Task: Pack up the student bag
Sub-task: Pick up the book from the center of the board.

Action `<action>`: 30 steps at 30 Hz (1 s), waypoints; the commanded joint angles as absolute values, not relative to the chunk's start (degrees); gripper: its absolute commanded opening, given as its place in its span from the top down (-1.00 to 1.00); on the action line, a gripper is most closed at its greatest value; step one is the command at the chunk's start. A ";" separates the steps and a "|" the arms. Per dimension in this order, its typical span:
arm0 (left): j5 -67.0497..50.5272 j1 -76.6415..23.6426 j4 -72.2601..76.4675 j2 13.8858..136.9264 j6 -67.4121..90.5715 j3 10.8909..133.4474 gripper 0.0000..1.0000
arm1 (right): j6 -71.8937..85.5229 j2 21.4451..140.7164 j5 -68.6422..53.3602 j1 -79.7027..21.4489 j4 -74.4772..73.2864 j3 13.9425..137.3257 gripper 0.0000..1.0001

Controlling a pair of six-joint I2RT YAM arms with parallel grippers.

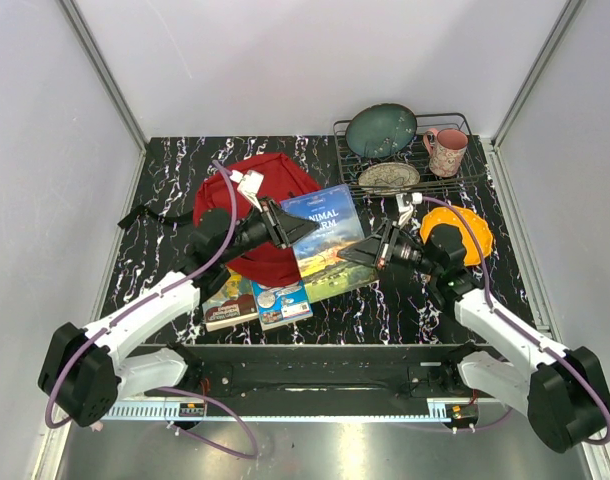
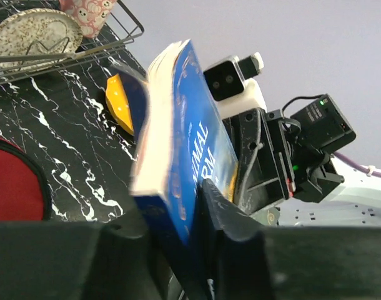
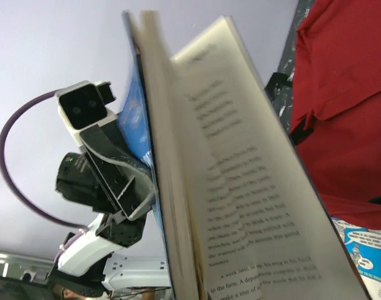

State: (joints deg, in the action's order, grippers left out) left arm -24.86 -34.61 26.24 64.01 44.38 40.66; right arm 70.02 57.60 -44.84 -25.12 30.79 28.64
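Where the large red fabric backpack (image 1: 285, 178) lies toward the black marbled table's (image 1: 405, 310) rear left corner, the left gripper (image 1: 303, 228) pinches the left edge of a blue paperback book (image 1: 330, 255); the right gripper (image 1: 370, 250) clamps narrowly on the book's right edge, pages fanning.

blocked: blue book (image 1: 330, 245) over bag (image 1: 247, 185) R side | small books (image 1: 255, 303) front | rack (image 1: 467, 172) back-R | free: tbl (image 1: 395, 312) front-R
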 commanded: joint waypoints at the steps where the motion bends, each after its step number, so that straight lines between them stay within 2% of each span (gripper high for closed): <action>1: -25.15 -34.63 27.17 62.58 42.63 41.31 0.78 | 66.28 57.66 -46.59 -25.40 29.55 32.69 0.40; 2: -24.27 -34.45 26.11 62.14 42.37 41.40 1.00 | 63.83 57.40 -45.71 -25.40 27.27 33.74 0.18; 3: -23.39 -34.28 24.45 61.18 42.10 41.14 1.00 | 62.42 56.96 -43.18 -25.40 21.07 34.36 -0.05; 4: -21.64 -34.10 23.56 60.56 41.32 40.96 1.00 | 61.10 55.91 -41.33 -25.49 17.09 35.15 -0.49; 5: -20.58 -33.58 22.42 59.77 40.96 41.04 1.00 | 57.69 55.03 -38.44 -25.40 12.35 36.72 -0.61; 6: -19.52 -33.23 19.98 58.03 40.43 41.04 1.00 | 56.09 53.98 -31.01 -25.49 2.65 37.43 -0.72; 8: -16.01 -32.09 17.68 56.17 39.38 40.87 1.00 | 54.67 50.29 -19.85 -25.40 -6.03 38.05 -0.92; 11: -11.97 -30.16 14.77 52.57 39.29 40.43 1.00 | 55.71 46.50 -18.01 -25.40 -10.20 36.05 -0.96; 17: -7.30 -28.21 13.01 50.01 40.43 41.04 1.00 | 64.15 46.93 -22.77 -27.24 -0.54 29.72 -0.96; 22: -6.50 -28.21 17.39 50.45 46.65 39.99 1.00 | 67.06 54.20 -19.17 -36.11 11.05 29.62 -0.96; 30: -6.50 -28.21 21.97 50.27 53.96 37.00 1.00 | 70.75 63.45 -14.86 -39.37 34.51 28.04 -0.97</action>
